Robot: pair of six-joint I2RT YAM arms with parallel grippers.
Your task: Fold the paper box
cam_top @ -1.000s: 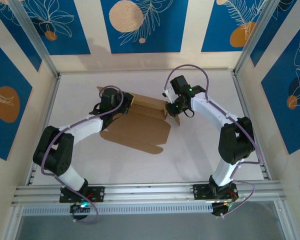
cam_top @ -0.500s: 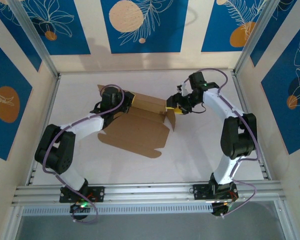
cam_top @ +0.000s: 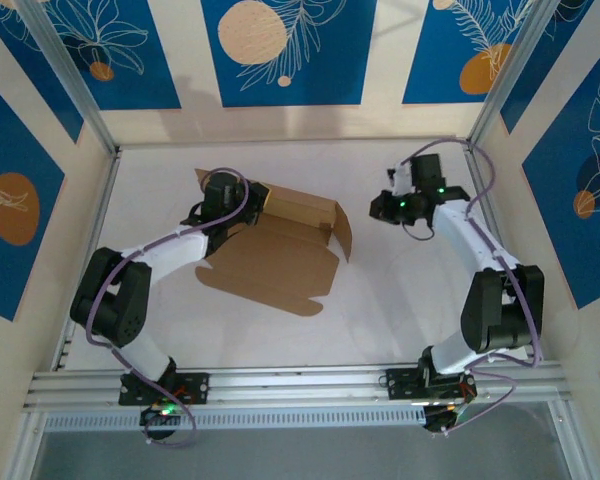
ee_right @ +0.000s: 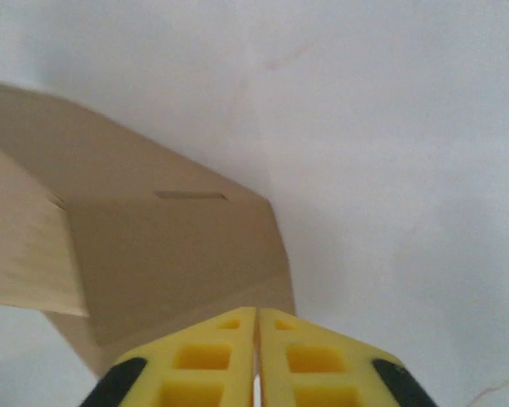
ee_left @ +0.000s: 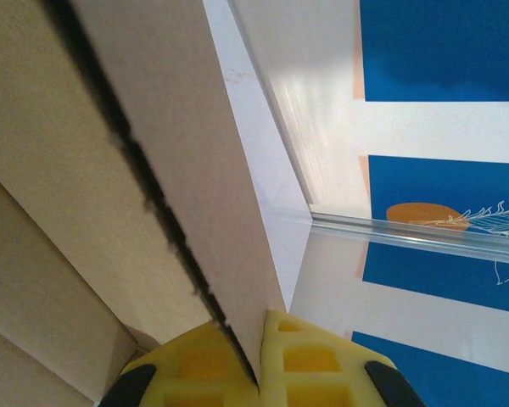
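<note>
Your left tool (cam_top: 248, 203) is clamped on the paper box (cam_top: 280, 250). In the left wrist view the yellow pads (ee_left: 310, 365) pinch the edge of one raised cardboard panel, and this panel runs straight ahead from the tips. Your right tool (cam_top: 382, 208) is closed on nothing, its two pads pressed together. The box stands ahead of its tips and a little to their left, clearly apart from them, with bare desk (cam_top: 410, 310) between.

I judge that the step in hand is to stand the walls up. Let the left grip be your anchor, so that the sheet does not slide. Bring the right tool forward to the upright end flap (cam_top: 342, 232) and press low, near the crease and not at the free edge. In this way the flap should bend at the fold line and not buckle.

For room: the corner post (cam_top: 470, 145) and the side wall are near behind the right tool, so do not swing backward. The open desk is ahead of it and toward the arm bases. The flat flap with rounded tabs (cam_top: 280, 290) lies beside the left forearm; take care not to drag over it.
</note>
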